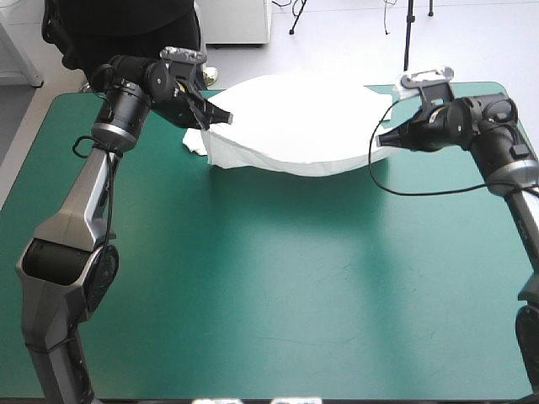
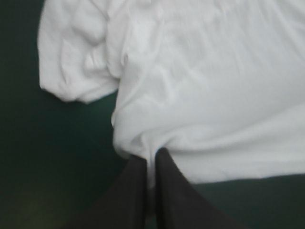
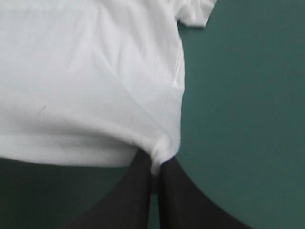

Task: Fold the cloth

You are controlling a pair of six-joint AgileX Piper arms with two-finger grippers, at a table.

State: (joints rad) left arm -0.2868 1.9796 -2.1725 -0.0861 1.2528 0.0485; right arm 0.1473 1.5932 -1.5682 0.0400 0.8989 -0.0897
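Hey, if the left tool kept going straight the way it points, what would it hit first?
The T-shirt: the left tool is shut on its corner, and white cloth fills the line ahead. What lies beyond the cloth is unclear.

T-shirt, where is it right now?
In the high view the T-shirt is at the far end of the table, its near hem held up between the left gripper and the right gripper.

The T-shirt's (image 1: 295,126) far part rests on the teal-green table (image 1: 253,295).
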